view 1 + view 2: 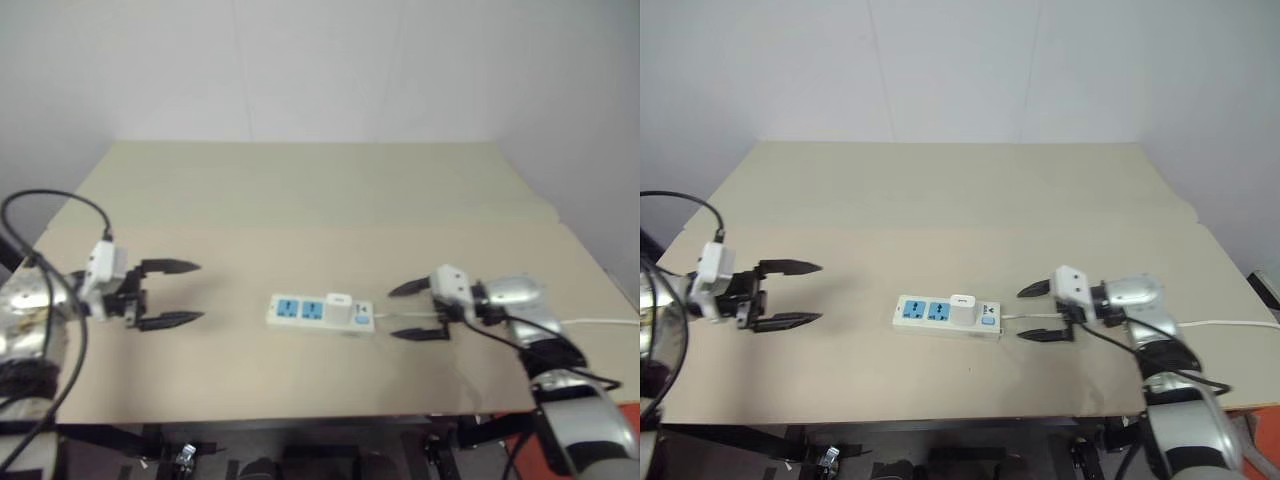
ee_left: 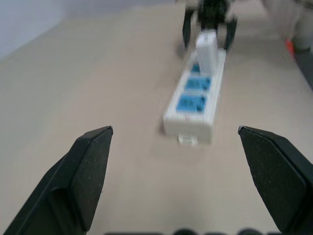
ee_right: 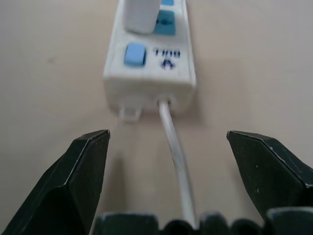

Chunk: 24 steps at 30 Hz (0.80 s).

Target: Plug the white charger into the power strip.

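At the left of the worktop (image 1: 300, 190) the left end effector (image 1: 178, 294) hung with its two black fingers spread wide and nothing between them, well apart from the power strip (image 1: 320, 314). The strip lay flat near the middle, a little toward the near edge. The white charger (image 1: 339, 305) stood upright in the rightmost of its sockets, beside the switch end, so the plugging looked done; how deeply it was seated I could not tell. Two blue sockets to its left were bare. The right end effector (image 1: 414, 311), released and empty, sat just beyond the strip's right end, straddling the thin cord (image 3: 176, 156). Little seemed left but clearing the arms.
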{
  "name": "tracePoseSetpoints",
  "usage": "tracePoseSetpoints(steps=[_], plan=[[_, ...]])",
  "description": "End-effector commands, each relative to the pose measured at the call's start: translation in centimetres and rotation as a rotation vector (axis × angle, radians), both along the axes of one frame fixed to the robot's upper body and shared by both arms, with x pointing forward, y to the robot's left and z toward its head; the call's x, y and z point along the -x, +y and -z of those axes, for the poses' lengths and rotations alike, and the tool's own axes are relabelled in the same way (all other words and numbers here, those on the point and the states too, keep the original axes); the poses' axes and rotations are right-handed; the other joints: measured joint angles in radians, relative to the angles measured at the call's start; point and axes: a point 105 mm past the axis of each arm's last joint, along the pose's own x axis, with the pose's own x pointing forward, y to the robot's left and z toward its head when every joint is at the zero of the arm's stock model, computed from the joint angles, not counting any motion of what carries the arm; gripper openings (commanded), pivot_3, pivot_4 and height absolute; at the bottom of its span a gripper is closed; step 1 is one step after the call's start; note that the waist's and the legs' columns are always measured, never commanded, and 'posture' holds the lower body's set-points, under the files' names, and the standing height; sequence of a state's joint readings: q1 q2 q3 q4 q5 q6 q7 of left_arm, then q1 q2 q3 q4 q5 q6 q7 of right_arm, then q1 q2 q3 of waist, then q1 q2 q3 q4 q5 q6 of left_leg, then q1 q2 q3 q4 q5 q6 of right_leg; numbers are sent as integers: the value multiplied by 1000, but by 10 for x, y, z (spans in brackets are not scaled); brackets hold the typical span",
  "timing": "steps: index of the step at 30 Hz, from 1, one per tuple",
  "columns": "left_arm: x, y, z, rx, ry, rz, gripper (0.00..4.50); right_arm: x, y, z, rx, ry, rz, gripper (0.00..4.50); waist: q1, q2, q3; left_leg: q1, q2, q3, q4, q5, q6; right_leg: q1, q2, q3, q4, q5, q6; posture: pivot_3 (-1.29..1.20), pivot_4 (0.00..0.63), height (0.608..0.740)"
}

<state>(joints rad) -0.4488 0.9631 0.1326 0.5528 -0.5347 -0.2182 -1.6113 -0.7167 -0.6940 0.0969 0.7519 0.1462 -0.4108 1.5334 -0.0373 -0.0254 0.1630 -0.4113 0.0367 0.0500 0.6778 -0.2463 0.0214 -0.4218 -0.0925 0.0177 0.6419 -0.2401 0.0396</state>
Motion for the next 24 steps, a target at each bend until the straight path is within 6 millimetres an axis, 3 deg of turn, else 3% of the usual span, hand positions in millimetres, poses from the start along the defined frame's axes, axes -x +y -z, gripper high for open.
tracePoseSetpoints(steps=[1, 5, 9, 24], plan=[[14, 18, -19, -53, -42, -38, 4500, 9, -23, -35, 39, -72, -27, 4474, 0, 0, 2, 0, 1, 2, 0, 0, 0, 0, 0, 0, -1, 0, 0, 0, 150, 740], [26, 37, -23, -90, -31, -101, 4500, 20, -48, -55, 103, -95, 11, 4474, 1, 0, 3, 2, 1, 4, 0, 0, 0, 0, 0, 0, -1, 0, -1, 0, 150, 740], [32, 44, -23, -101, -27, -126, 4500, 30, -58, -62, 121, -87, 24, 4474, 2, 0, 3, 2, 2, 6, 0, 0, 0, 0, 0, 0, -2, 0, -1, 0, 150, 740], [22, 28, -27, 1, -21, -126, 4500, 53, -67, -63, 86, -23, 85, 4474, 23, 0, 3, 2, 1, 8, 0, 0, 0, 0, 0, 1, -1, 0, -1, 0, 150, 740]])
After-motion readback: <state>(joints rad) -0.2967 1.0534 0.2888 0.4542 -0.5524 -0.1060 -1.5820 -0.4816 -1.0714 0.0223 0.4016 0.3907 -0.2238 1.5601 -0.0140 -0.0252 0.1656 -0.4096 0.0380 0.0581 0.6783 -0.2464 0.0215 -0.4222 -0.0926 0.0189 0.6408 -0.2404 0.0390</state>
